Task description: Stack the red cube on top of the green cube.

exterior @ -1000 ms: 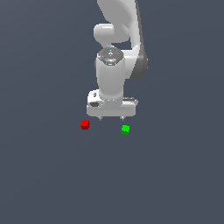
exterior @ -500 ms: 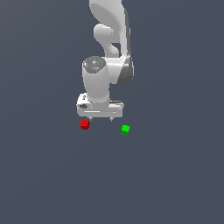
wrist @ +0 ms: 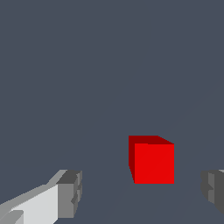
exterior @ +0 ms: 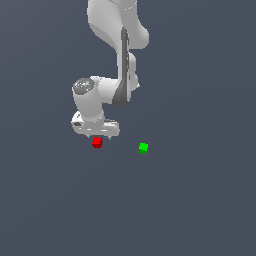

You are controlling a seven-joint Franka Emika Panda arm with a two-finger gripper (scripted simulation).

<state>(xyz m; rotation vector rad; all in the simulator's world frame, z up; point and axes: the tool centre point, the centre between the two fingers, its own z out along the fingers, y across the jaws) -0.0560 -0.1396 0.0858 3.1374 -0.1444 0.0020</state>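
Note:
The red cube (exterior: pixel 97 143) lies on the dark grey floor, just below the white gripper (exterior: pixel 98 137) in the exterior view. In the wrist view the red cube (wrist: pixel 152 160) sits between the two grey fingertips (wrist: pixel 70 194), nearer one of them, with gaps on both sides. The gripper (wrist: pixel 142 192) is open and holds nothing. The green cube (exterior: pixel 143 148) lies on the floor to the exterior view's right of the red cube, apart from it and from the gripper. The green cube does not show in the wrist view.
The white arm (exterior: pixel 117 55) rises above the gripper toward the top of the exterior view. The flat dark grey floor (exterior: pixel 200 200) spreads on all sides.
The gripper has moved toward the exterior view's left, from between the two cubes to directly over the red cube. Both cubes have stayed in place.

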